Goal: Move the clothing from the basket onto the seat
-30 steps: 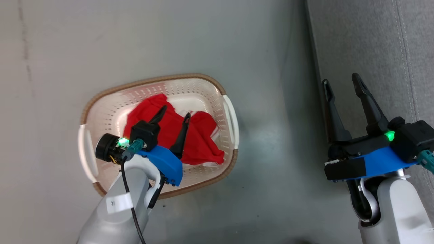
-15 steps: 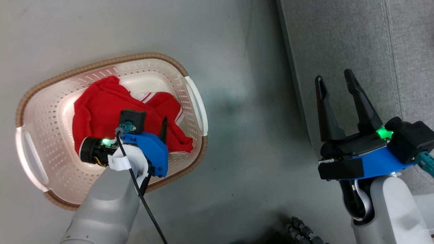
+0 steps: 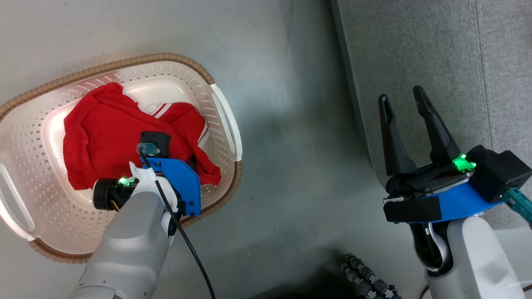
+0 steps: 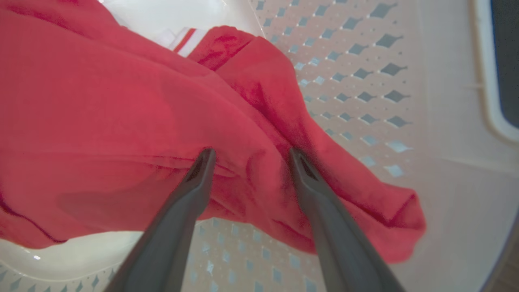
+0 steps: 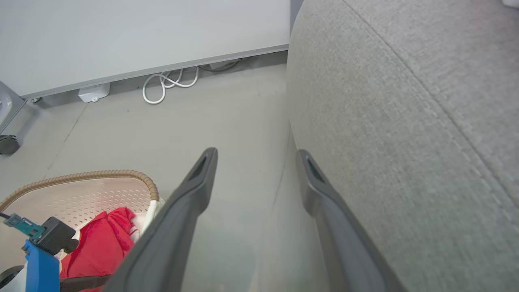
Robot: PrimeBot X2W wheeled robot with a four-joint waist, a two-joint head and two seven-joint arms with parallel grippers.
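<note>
L gripper (image 4: pixel 250 157): jaws wide apart, nothing gripped, tips straddling a fold of clothing (image 3: pixel 104 137), seemingly touching it. Clothing lies in basket (image 3: pixel 162 55), bunched w/ long axis along basket's length; the fold is at its seat-side end. R gripper (image 3: pixel 401 94) also spread, empty, well clear of basket, beside seat (image 3: pixel 415 50). L arm is nearer; closing looks next.

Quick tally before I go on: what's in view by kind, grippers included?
red clothing heap: 1, garments inside cannot be told apart
basket: 1
seat: 1
grippers: 2, left gripper and right gripper, both open
total: 5
</note>
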